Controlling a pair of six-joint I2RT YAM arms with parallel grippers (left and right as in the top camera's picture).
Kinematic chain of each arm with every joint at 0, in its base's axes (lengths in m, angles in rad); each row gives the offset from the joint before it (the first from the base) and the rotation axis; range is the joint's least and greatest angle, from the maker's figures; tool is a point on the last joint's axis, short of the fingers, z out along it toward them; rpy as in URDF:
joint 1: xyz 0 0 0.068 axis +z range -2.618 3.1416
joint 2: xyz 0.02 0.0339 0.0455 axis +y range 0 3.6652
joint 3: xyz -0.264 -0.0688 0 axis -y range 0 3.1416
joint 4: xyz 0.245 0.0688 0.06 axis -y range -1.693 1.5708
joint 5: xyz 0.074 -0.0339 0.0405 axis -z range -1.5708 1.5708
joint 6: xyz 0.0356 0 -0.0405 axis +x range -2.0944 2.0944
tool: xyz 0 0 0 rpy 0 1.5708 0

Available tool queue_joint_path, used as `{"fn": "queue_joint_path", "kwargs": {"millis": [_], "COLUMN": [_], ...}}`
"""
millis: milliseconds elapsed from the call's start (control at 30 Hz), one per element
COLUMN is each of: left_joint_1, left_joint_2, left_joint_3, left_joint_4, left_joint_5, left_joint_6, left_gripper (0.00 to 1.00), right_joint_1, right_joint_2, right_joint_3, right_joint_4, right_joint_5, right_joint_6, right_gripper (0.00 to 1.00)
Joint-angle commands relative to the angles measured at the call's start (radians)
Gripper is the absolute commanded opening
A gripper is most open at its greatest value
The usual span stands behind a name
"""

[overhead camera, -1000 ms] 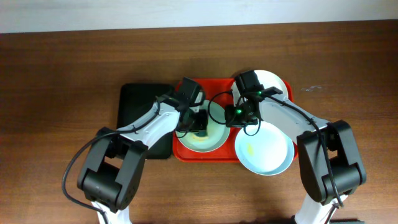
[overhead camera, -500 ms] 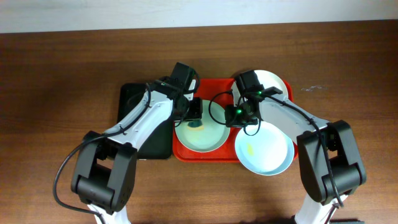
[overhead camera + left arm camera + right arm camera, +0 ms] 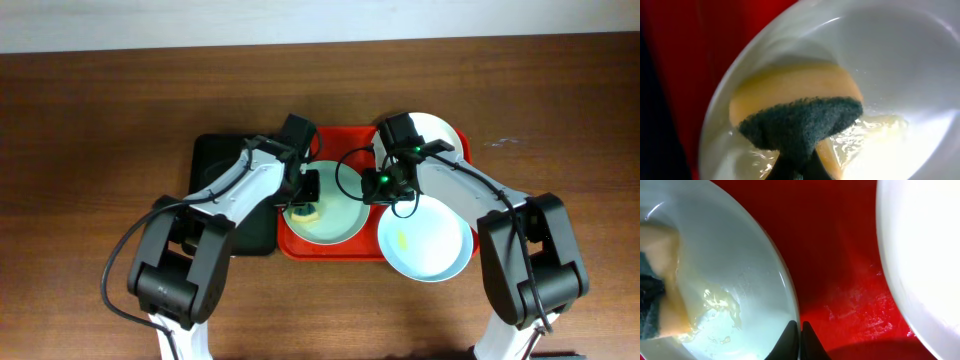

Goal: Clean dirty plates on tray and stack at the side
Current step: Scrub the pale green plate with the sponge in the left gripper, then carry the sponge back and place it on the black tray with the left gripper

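Note:
A pale green plate [image 3: 335, 215] lies on the red tray [image 3: 345, 145], wet with yellowish smears [image 3: 875, 130]. My left gripper [image 3: 308, 193] is shut on a yellow sponge [image 3: 795, 92] whose dark green scouring side [image 3: 802, 122] faces the camera. It presses the sponge [image 3: 304, 211] onto the plate's left part. My right gripper [image 3: 800, 339] is shut on this plate's right rim [image 3: 790, 295], one finger on each side of it. A white plate [image 3: 442, 131] sits at the tray's far right corner. A pale blue plate [image 3: 430, 245] with a yellow smear [image 3: 402, 240] overhangs the near right edge.
A smaller black tray [image 3: 225, 165] lies directly left of the red tray, under my left arm. Brown wooden table [image 3: 100, 120] surrounds both trays. The white plate's edge [image 3: 925, 255] shows close to the right of my right gripper.
My left gripper has carried the sponge a short way across the pale green plate to its left part. The right arm and the other plates have not moved.

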Motion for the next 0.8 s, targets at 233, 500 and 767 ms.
{"fn": "queue_joint_path", "kwargs": {"millis": [233, 500, 767], "left_joint_1": [0.019, 0.115, 0.262], "left_joint_2": [0.027, -0.237, -0.356], "left_joint_3": [0.018, 0.046, 0.040], "left_joint_4": [0.144, 0.065, -0.277], "left_joint_5": [0.388, 0.280, -0.066], "left_joint_6": [0.058, 0.073, 0.154], "left_gripper": [0.00, 0.00, 0.00], "right_joint_1": [0.010, 0.010, 0.010], "right_joint_2": [0.005, 0.005, 0.005], "right_joint_3": [0.017, 0.017, 0.017], "right_joint_4": [0.006, 0.006, 0.006], "right_joint_5": [-0.024, -0.024, -0.024], "right_joint_6": [0.006, 0.006, 0.006], "right_gripper": [0.04, 0.04, 0.04]}}
